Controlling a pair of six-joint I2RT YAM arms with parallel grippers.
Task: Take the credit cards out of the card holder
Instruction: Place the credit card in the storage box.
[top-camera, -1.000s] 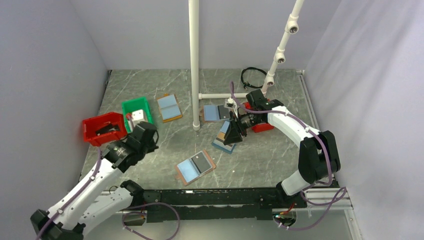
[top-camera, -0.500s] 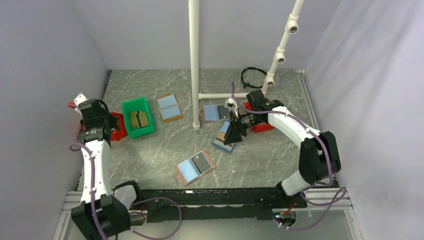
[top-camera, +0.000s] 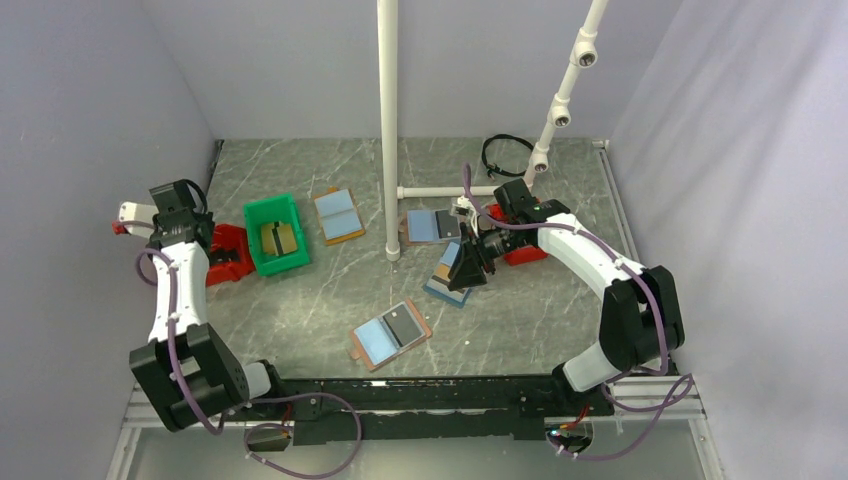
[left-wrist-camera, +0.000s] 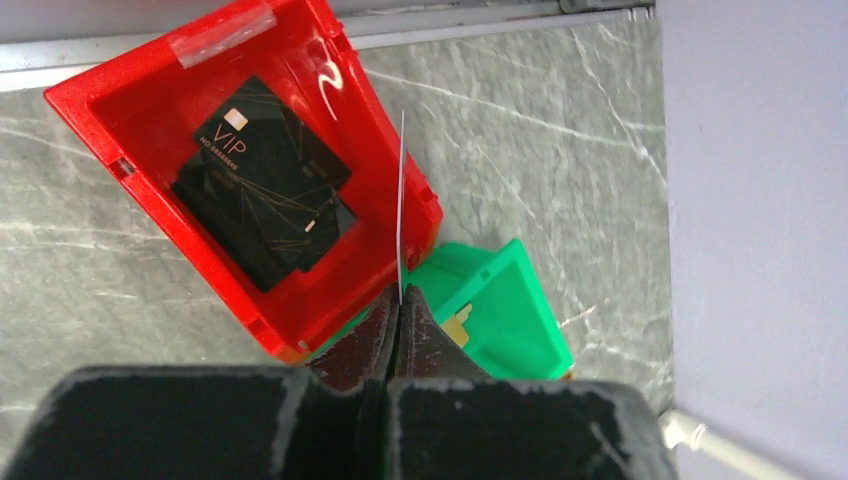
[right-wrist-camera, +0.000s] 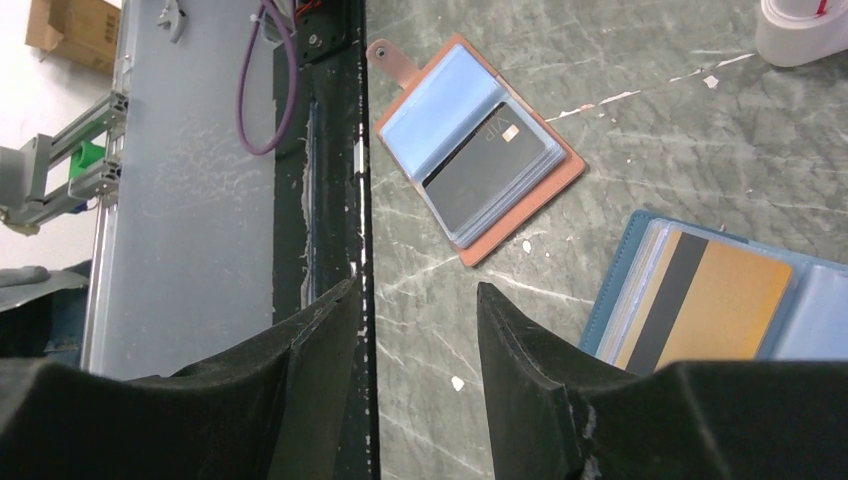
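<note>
**Pinching a card by the red bin; holder lies on the near side of the pole**

Landmark: white pole (top-camera: 388, 130) standing mid-tabletop.

- Left pincer (left-wrist-camera: 400, 295): out to the far left of the pole. Fully closed, clamped on a thin card (left-wrist-camera: 401, 200) that my wrist view shows edge-on as a pale line. I cannot tell its face or colour.
- Red bin (left-wrist-camera: 130, 95): well left of the pole. Black credit cards (left-wrist-camera: 270, 185) lie flat in it, the top one printed "VIP". From the wrist, the pinched card's edge crosses the wall of this bin on the pole side.
- Green bin (left-wrist-camera: 520, 290): between the red bin and the pole, just beside the red one.
- Right pincer (right-wrist-camera: 418, 290): just right of the pole's foot. Its fingers stand about halfway apart, with only bare tabletop between them.
- Navy-rimmed holder (right-wrist-camera: 618, 285): under that arm, also just right of the pole's foot. It lies open with a gold card (right-wrist-camera: 720, 295) showing.
- Card holder (top-camera: 374, 343): on the near side of the pole's foot, towards my bases. It is flat and open, with a tan rim and light blue inside. A dark grey card (right-wrist-camera: 487, 168) sits in one half. Neither pincer touches this holder.
</note>
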